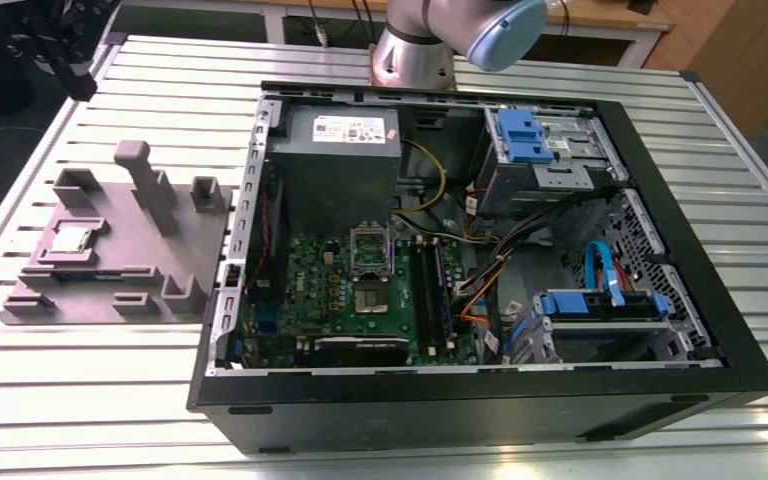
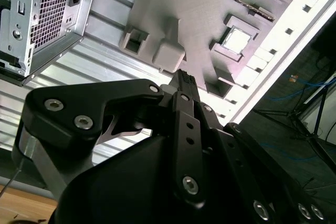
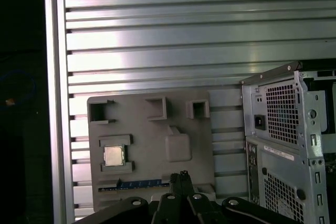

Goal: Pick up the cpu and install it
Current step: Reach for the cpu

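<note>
The arm (image 1: 418, 55) stood at the far edge of the table (image 1: 704, 170), a smooth silver column with a pale blue cap on its joint, bent over towards the exterior view's right. The table was ribbed aluminium, long bright slats with dark grooves between them. On it lay the computer case (image 1: 491, 410), a black box on its side with the panel off. Inside were a plain grey power supply (image 1: 337, 140), a green motherboard (image 1: 311, 285) with its dark, metal-framed socket (image 1: 371, 285), and blue plastic drive brackets (image 1: 523, 135).

Just beside the case, on the exterior view's left, sat a matt grey fixture plate (image 1: 104, 260), blocky, with upright posts and square pockets. The gripper (image 3: 181, 176) was black, bolted together with round silver screws. It hung well clear above the plate, its two slim fingers drawn together at the tips and holding nothing.

The cpu (image 3: 113, 155) was a small flat square with a shiny silver top. It lay in a pocket of the plate between two raised lips, apart from the gripper.
</note>
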